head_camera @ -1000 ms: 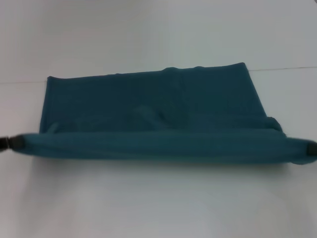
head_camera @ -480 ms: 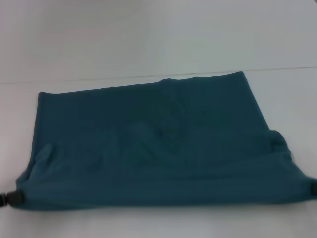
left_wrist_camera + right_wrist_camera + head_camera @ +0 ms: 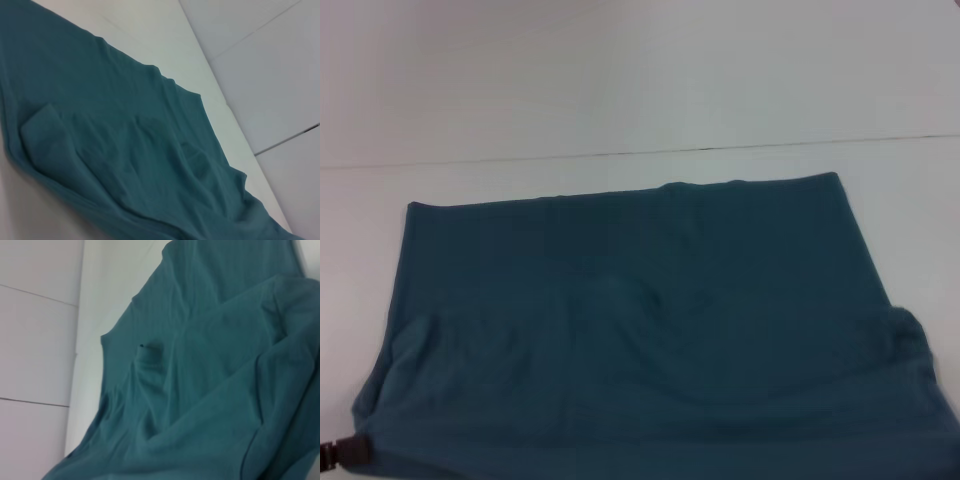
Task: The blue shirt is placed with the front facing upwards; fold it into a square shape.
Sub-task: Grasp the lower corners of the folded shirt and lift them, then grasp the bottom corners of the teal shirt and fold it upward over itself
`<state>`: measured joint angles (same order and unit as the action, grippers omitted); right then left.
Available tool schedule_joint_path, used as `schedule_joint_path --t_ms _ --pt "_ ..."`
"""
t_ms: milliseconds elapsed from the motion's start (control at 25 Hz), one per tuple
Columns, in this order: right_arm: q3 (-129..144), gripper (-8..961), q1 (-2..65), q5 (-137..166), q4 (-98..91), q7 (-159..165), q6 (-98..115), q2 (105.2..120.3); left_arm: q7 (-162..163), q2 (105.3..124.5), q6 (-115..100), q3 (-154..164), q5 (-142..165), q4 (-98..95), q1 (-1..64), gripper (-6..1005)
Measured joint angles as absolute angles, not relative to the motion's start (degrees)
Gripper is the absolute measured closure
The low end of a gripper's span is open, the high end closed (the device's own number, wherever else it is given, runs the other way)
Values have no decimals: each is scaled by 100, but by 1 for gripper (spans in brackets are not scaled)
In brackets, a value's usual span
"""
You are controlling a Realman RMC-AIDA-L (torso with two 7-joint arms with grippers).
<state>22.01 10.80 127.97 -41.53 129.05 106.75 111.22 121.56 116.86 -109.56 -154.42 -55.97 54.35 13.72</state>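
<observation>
**A:** Where are we in the fold?

**B:** Midway, I'd judge. The blue shirt point(image 3: 640, 320) fills the lower two thirds of the head view on the white table point(image 3: 620, 80), and it is already a plain rectangle with no sleeve sticking out. Its near edge runs along the bottom of the frame and looks lifted rather than flat, with loose ripples across the middle. That reads as a lengthwise fold in hand, near edge over far edge.

**A:** What is holding that edge?

**B:** The left gripper point(image 3: 345, 452) shows only as a small dark tip at the lower left corner of the frame, touching the shirt's near left corner. It seems to be pinching the cloth, though I cannot tell how far apart its fingers stand. The right gripper is outside every picture; the near right corner of the shirt runs off the lower right of the frame.

**A:** And the next move?

**B:** Probably both corners carried level toward the far hem, near the frame's middle, and laid down together. The slack in the centre would need smoothing, or the square will come out crooked.
</observation>
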Motion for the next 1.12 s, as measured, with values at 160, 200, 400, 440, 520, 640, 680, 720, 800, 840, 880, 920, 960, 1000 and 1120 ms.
schedule_joint_path --t_ms 160,200,400,440,520,640,680,720,800,840,880,920,960,1000,1120 --pt "2016 922 895 12797 -4186 12901 10848 11183 12167 11703 -11043 -15452 -5595 5464 1296 987" --pt "1967 922 862 12797 -4187 12901 10875 11187 12166 11705 -11068 -15448 -5588 5465 1290 987" --pt "1755 922 903 12773 -4072 12873 10912 11168 12067 11690 -11005 -15466 -5572 5340 1407 986" --pt "1712 922 971 12765 -4028 12871 10905 11152 12060 11655 -10963 -15476 -5584 5272 1505 986" --pt "1543 922 1201 12751 -3939 12888 10858 11104 12086 11580 -10882 -15535 -5600 5181 1682 986" --pt "1261 921 1542 12747 -3762 12950 10654 11013 12124 11457 -10710 -15732 -5613 5012 2012 986" --pt "1173 921 1670 12746 -3647 12968 10540 10970 12128 11399 -10605 -15778 -5615 4898 2140 986" --pt "1097 921 1793 12747 -3537 12990 10414 10925 12131 11355 -10508 -15808 -5616 4802 2234 986" --pt "960 921 2085 12741 -3317 13048 10057 10849 12145 11241 -10099 -15834 -5616 4498 2529 986" --pt "919 921 2172 12738 -3282 13069 9939 10836 12155 11201 -9917 -15834 -5618 4384 2653 986" --pt "865 921 2286 12735 -3265 13096 9798 10826 12175 11164 -9702 -15826 -5614 4273 2770 987" --pt "814 921 2412 12731 -3256 13132 9646 10821 12197 11119 -9446 -15807 -5596 4128 2916 987" --pt "771 921 2559 12720 -3256 13169 9501 10815 12214 11089 -9242 -15787 -5579 4015 3024 987" --pt "758 921 2676 12712 -3256 13212 9360 10808 12223 11064 -9020 -15759 -5560 3902 3144 987" --pt "794 922 2985 12689 -3255 13310 8971 10789 12238 11055 -8438 -15637 -5544 3705 3405 986"
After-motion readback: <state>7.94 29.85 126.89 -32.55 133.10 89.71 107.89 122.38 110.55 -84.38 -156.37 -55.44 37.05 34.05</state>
